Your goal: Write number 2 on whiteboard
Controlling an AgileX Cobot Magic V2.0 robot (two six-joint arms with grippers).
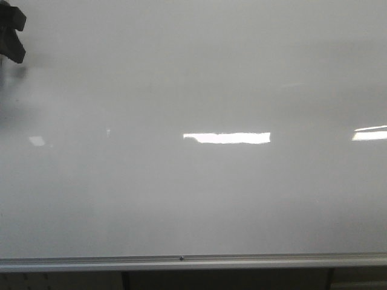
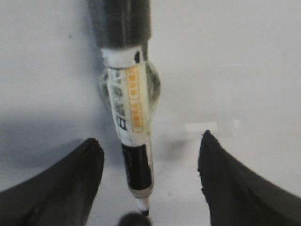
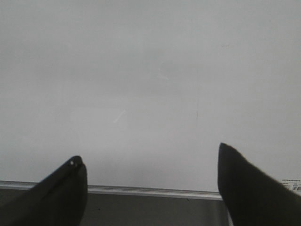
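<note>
The whiteboard (image 1: 193, 78) fills the front view, glossy white-grey, with a silver rail (image 1: 181, 261) along its lower edge. No black stroke of the number 2 shows on it in any view. My left gripper (image 2: 150, 139) is at the board's upper left (image 1: 12, 36). Its fingers stand wide apart. A white-and-black marker (image 2: 134, 122) with an orange label stands between them, touching neither finger. Its tip (image 2: 144, 212) is at the board surface, meeting a dark blob. My right gripper (image 3: 149, 153) is open and empty, facing the board's lower edge rail (image 3: 155, 191).
Bright rectangular glare patches lie on the board at the middle (image 1: 227, 138) and at the right edge (image 1: 370, 134). Below the rail is a dark strip with two dark supports (image 1: 126, 280). A small label (image 3: 291, 181) shows by the right fingers.
</note>
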